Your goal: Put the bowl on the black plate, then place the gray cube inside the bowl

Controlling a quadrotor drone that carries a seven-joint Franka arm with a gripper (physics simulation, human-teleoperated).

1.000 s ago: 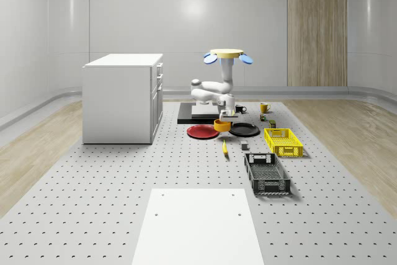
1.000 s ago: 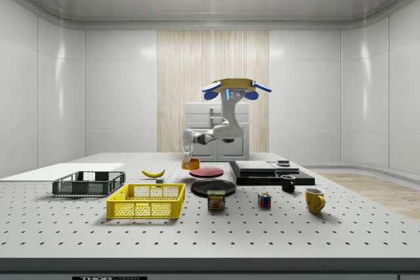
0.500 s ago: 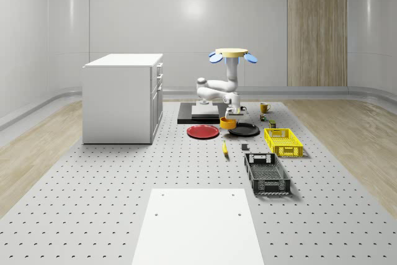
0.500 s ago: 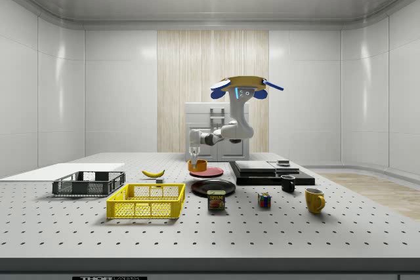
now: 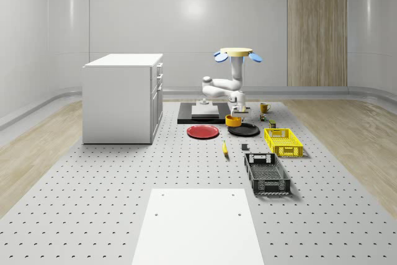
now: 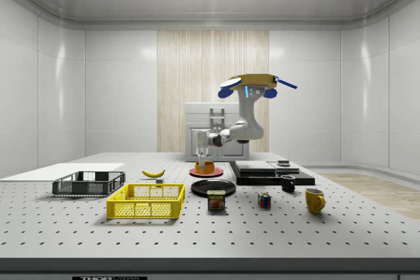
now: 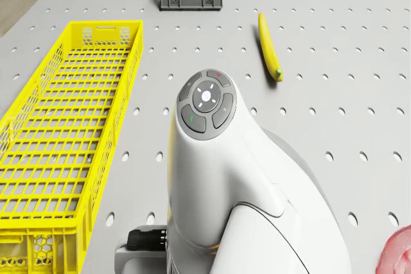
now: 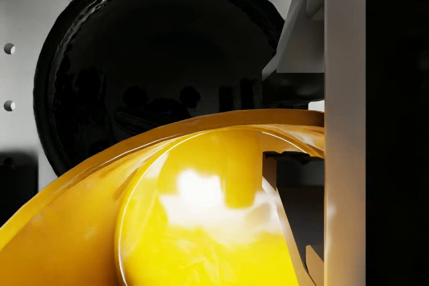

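- Gripper [image 5: 236,114] is clamped on the rim of the orange bowl [image 5: 233,120]; wrist view shows a finger [image 8: 345,125] down the bowl [image 8: 201,212] wall, inside.
- Bowl hangs off the desk [image 5: 124,190], over the near-left rim of the black plate [image 5: 244,130]. Wrist view has the plate [image 8: 154,65] just ahead of the bowl, so it looks staged for a set-down but not centred yet.
- Drone [image 5: 237,54] hovers above the plate area; the arm [image 6: 236,132] reaches down from it.
- Gray cube [image 5: 244,147] sits on the desk between the plate and the black crate [image 5: 267,174], well apart from the bowl. Second step not begun.
- Bowl empty, plate bare.
- Yellow crate [image 5: 283,141] and black crate look empty.
- Red plate [image 5: 203,131] is bare; the banana [image 5: 224,148] lies loose on the desk.
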